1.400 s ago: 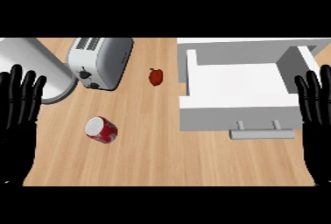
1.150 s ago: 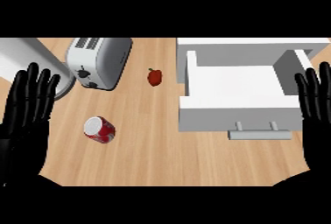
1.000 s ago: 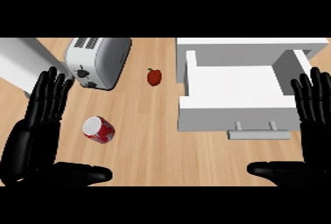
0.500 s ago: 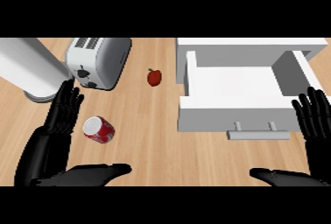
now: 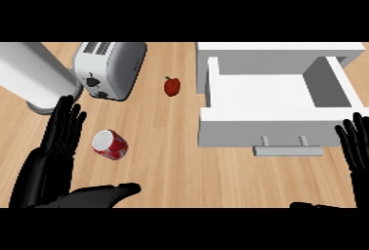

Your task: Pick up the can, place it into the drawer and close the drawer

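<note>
**Left robot hand alongside the can, drawer open**

Standing upright on the wooden tabletop (image 5: 173,161), the red can (image 5: 110,145) sits at about 8 o'clock from the view's centre, silver top toward 11 o'clock. Nothing touches it.

Left robot hand (image 5: 54,156): fingers straight and spread, pointing toward 12 o'clock, just beside the can at its 9 o'clock side; thumb stretched out flat toward 3 o'clock, below the can at 6 o'clock. Compared with the frame half a second back, the hand sits a little farther from the can; the can itself has not shifted.

Right robot hand (image 5: 357,146): at the 3 o'clock edge, fingers straight and up, holding nothing. It shows lower and farther out than 1.4 s ago, when it stood beside the drawer's wall.

White drawer (image 5: 274,122): pulled open at 2 o'clock, handle (image 5: 288,150) facing 6 o'clock, same position as before.

Other items: white toaster (image 5: 110,68) at 11 o'clock; white cylinder (image 5: 32,73) at 10 o'clock, more of it in view than earlier; small red pepper (image 5: 172,86) between toaster and drawer.
</note>
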`<state>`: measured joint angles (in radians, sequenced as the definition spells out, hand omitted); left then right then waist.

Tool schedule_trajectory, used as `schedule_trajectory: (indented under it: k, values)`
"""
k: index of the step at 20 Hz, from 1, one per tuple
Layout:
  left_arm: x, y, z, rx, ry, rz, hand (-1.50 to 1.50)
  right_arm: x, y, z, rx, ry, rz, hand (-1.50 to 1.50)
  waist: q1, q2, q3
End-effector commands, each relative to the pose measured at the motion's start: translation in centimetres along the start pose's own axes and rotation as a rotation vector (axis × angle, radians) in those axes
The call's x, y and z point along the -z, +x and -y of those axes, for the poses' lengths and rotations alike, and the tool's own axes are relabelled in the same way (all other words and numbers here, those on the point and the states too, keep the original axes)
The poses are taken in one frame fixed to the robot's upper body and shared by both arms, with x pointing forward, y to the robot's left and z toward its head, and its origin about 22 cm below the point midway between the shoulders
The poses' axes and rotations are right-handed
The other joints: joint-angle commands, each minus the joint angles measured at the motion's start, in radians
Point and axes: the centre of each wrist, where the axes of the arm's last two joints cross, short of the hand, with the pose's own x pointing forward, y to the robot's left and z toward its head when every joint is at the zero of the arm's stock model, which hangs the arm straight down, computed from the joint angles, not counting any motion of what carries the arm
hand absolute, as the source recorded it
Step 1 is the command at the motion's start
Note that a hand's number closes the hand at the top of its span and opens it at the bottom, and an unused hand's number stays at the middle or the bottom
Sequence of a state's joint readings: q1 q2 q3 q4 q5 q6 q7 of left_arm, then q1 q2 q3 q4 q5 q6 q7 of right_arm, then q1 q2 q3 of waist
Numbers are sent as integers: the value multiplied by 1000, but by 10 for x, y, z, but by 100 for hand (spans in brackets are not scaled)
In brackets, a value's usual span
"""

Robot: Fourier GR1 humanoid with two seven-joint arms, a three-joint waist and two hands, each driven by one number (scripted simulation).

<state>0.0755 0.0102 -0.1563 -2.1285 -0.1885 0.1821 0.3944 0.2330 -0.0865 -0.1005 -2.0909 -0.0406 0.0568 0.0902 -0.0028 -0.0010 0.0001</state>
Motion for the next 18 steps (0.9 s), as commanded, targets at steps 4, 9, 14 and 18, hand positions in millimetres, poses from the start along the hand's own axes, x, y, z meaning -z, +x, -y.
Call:
schedule_trajectory:
  k: [4, 9, 14, 18]
  values:
    - [25, -17, 0, 11, 26, -34, -150, -7, -20, -2, -4, 0, 5, -150, -2, 1, 0]
    - [21, -32, -26, 6, 39, -31, -150, -14, 8, 7, -9, 7, 4, -150, 0, 0, 0]
    - [20, -53, -8, 18, 33, -57, -150, 13, -16, 24, 0, -6, 11, -150, 3, 1, 0]
    - [33, -67, -43, 9, 53, -52, -150, -7, -3, 19, -20, -3, 1, -150, 1, 0, 0]
